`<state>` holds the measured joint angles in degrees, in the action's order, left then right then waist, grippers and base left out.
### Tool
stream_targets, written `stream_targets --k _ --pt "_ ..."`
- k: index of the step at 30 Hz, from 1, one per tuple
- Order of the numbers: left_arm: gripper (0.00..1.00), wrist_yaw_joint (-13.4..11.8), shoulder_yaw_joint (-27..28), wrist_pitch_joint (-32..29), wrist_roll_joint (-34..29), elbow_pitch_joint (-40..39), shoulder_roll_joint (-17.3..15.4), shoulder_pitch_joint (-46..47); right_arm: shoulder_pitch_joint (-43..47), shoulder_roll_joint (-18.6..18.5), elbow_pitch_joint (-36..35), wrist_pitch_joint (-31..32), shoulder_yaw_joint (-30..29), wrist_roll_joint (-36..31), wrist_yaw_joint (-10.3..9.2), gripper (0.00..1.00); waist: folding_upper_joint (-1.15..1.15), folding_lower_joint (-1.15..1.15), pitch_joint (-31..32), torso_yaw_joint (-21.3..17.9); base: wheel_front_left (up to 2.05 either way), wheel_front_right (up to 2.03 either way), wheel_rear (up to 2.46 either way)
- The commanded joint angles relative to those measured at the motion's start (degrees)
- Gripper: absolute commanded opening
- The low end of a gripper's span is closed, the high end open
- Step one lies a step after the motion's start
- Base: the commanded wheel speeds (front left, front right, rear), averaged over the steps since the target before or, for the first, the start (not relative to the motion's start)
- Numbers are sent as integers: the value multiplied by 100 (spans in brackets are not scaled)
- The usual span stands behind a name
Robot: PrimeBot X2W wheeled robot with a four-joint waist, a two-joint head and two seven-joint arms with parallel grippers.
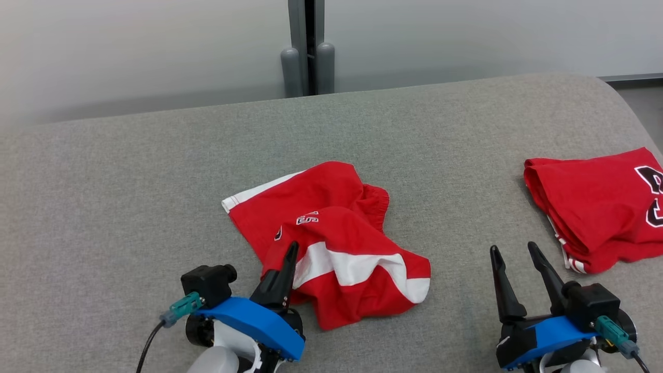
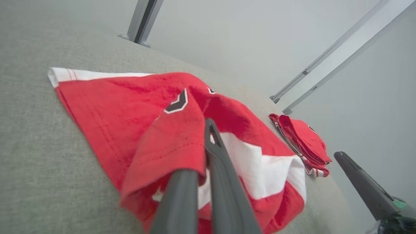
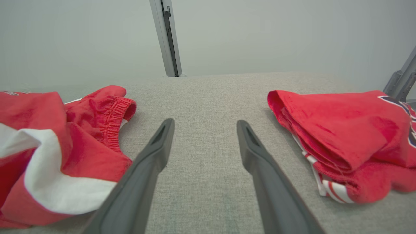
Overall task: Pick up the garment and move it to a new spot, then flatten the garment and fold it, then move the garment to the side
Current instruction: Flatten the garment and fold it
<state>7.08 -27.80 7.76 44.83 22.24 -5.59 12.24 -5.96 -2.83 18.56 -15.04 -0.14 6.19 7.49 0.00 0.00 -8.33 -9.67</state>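
Garment (image 2: 130,107), left pincer (image 2: 206,139) pinching fold — wrist view

Bare grey desk (image 1: 129,181) open at left and far side. Wide lane between crumpled garment (image 1: 336,248) and folded red garment (image 1: 595,207). Grey post (image 1: 308,46) beyond far edge.

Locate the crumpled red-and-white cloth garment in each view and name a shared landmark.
Head view: crumpled red-and-white cloth garment lies centre, lower half.
Left wrist view: centre, spreading left.
Right wrist view: left edge.
Shared landmark: upright grey metal post at the far edge.
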Motion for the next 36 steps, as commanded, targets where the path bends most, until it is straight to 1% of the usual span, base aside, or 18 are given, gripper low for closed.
stream_targets --k 1,3,5,11,13,14,17,19,21,25,30,32,33,34,35,36 --pt "0 22 -36 11 -107 -147 -149 145 -43 -13 -7 -19 -24 21 0 100 0 0 14 36 0 0 0" --pt "0 -19 -125 -61 -292 -373 -360 120 -19 -13 -3 -19 -40 20 0 100 0 0 39 72 0 0 0" --pt "0 -81 -93 -177 -272 -730 -486 -1 9 -13 0 -19 -71 30 0 100 0 0 64 121 0 0 0" --pt "0 -415 155 -813 -277 -1671 -1270 -253 26 -13 8 -19 -49 102 0 100 0 0 104 255 0 0 0" --pt "0 -478 215 -1103 -280 -1804 -1560 -289 9 -13 17 -19 -30 121 0 100 0 0 103 278 0 0 0" --pt "0 -482 251 -1271 -165 -1824 -1644 -319 -3 -13 19 -19 -22 117 0 100 0 0 100 288 0 0 0" --pt "0 -434 337 -1635 -43 -1707 -1957 -240 -52 -13 21 -19 -12 131 0 100 0 0 71 302 0 0 0" --pt "0 -412 411 -1722 16 -1516 -2046 -121 -81 -13 17 -19 -5 134 0 100 0 0 40 292 0 0 0" --pt "0 -373 412 -1725 -71 -1278 -2147 7 -91 -14 13 -19 4 130 0 100 0 0 6 268 0 0 0" --pt "0 -318 422 -1539 -207 -747 -2170 305 -109 -13 12 -19 -17 112 0 100 0 0 -57 228 0 0 0" --pt "0 -260 328 -1248 -442 14 -2107 615 -152 -13 23 -19 -9 99 0 100 0 0 -107 176 0 0 0" --pt "0 -246 255 -1094 -507 278 -2034 672 -146 -13 24 -19 11 114 0 100 0 0 -114 162 0 0 0" --pt "24 -212 240 -1030 -478 380 -1970 682 -140 -13 25 -19 17 122 0 100 0 0 -116 161 0 0 0" --pt "59 -190 224 -964 -454 477 -1928 687 -133 -13 25 -19 20 127 0 100 0 0 -115 167 0 0 0" --pt "100 -159 206 -908 -448 564 -1900 684 -121 -13 27 -19 18 128 0 100 0 0 -110 177 0 0 0" --pt "100 -159 206 -908 -448 564 -1900 684 -121 -13 27 -19 18 128 0 100 0 0 -110 177 0 0 0"
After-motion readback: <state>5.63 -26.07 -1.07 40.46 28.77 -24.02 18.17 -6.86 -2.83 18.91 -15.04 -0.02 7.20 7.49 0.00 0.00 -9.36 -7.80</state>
